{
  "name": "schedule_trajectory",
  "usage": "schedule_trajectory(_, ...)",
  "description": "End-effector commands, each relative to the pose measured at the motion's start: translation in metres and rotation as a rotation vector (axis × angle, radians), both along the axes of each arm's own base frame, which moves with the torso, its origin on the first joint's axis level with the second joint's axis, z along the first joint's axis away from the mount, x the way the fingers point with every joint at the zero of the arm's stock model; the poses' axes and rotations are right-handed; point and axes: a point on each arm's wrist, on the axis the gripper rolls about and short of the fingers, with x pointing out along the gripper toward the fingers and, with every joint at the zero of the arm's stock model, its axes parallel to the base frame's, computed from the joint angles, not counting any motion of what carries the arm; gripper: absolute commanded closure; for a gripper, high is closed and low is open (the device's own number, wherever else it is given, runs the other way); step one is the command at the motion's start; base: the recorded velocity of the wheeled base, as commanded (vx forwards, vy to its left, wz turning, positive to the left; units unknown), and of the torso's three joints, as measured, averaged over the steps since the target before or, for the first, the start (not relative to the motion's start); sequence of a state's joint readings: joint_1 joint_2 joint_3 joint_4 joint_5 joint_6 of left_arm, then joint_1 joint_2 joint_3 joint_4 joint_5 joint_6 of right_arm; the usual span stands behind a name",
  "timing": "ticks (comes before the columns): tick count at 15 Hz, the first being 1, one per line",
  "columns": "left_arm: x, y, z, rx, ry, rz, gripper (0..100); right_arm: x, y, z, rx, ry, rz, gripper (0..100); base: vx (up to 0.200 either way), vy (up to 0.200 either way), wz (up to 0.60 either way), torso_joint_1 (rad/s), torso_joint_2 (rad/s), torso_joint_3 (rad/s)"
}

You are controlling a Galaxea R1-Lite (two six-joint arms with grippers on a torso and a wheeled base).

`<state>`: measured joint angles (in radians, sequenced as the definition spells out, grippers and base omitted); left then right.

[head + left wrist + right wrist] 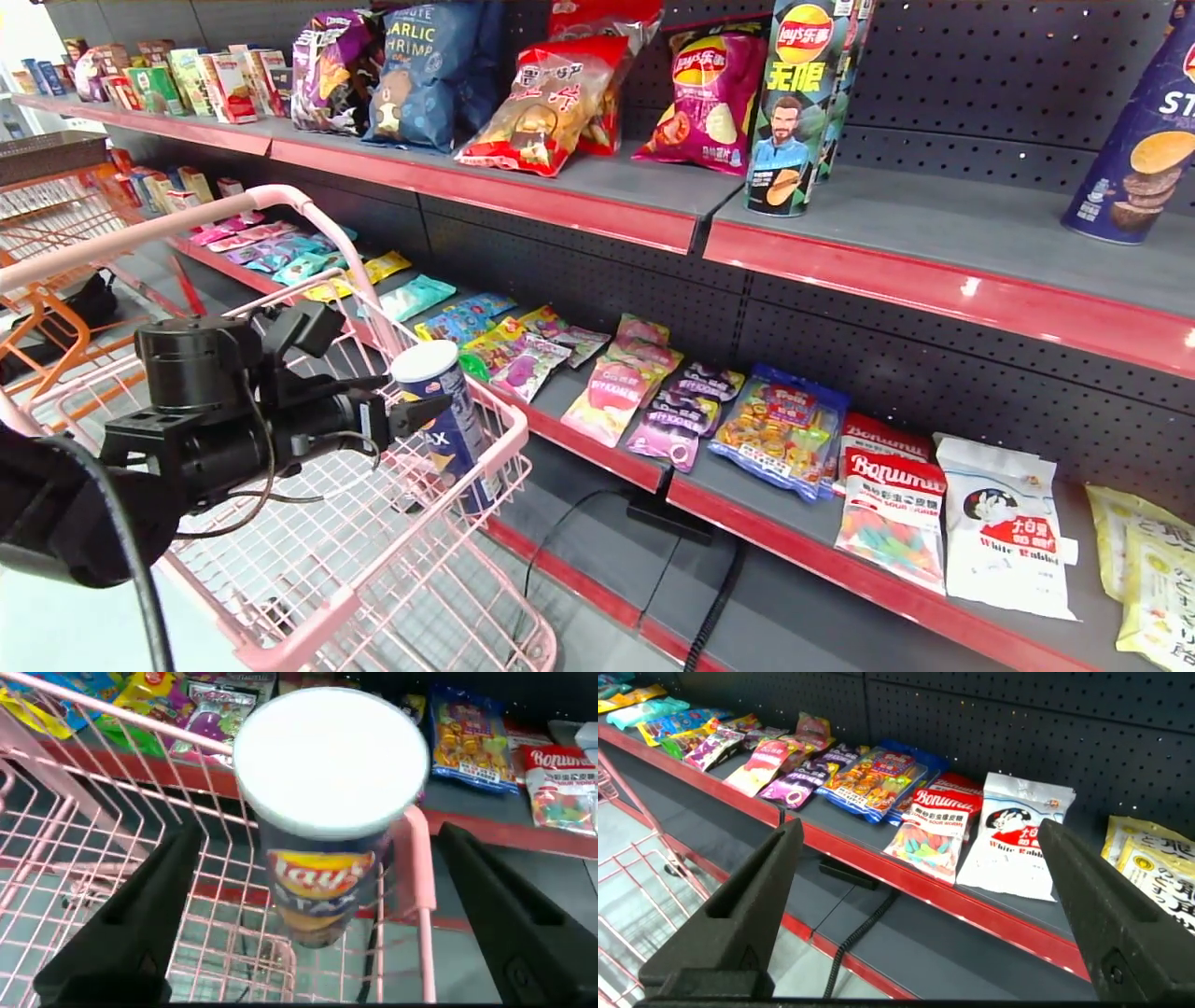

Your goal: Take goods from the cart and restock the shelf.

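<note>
where one can (457,439) stands, one pink cart (233,201)

Upper shelf (934,229): bare stretch between tall green can (794,103) and blue can (1139,140). Bags (551,103) crowd farther left. Cart rim (516,427) hems chip can (459,439) closely.

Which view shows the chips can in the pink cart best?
The head view: the chips can shows nearly whole, in the front corner of the pink cart. The left wrist view shows the can from above, mostly white lid and upper label. The right wrist view faces the lower shelf.
</note>
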<state>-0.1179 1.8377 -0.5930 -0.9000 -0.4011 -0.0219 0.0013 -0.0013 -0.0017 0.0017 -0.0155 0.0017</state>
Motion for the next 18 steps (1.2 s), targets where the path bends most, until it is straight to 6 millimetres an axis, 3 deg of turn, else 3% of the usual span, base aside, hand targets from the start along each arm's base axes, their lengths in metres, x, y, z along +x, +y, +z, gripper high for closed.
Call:
schedule_trajectory(1, 0.012, -0.006, -0.013, 0.005, 0.032, -0.014, 0, 0.0, 0.0, 0.0, 0.0, 0.001, 0.0, 0, 0.0, 0.0, 0.0, 0.0, 0.0, 0.0)
schedule_trajectory(6, 0.031, -0.023, -0.021, 0.009, 0.027, -0.055, 0, 0.0, 0.0, 0.0, 0.0, 0.001, 0.0, 0, 0.0, 0.0, 0.0, 0.0, 0.0, 0.0)
schedule_trajectory(7, 0.035, -0.028, -0.022, 0.01, 0.024, -0.063, 100, 0.0, 0.0, 0.0, 0.0, 0.001, 0.0, 0, 0.0, 0.0, 0.0, 0.0, 0.0, 0.0)
schedule_trajectory(12, 0.026, -0.027, -0.013, 0.005, 0.012, -0.065, 100, 0.0, 0.0, 0.0, 0.0, 0.001, 0.0, 0, 0.0, 0.0, 0.0, 0.0, 0.0, 0.0)
schedule_trajectory(18, -0.043, 0.0, 0.039, -0.017, -0.11, -0.012, 100, 0.0, 0.0, 0.0, 0.0, 0.001, -0.001, 0, 0.0, 0.0, 0.0, 0.0, 0.0, 0.0)
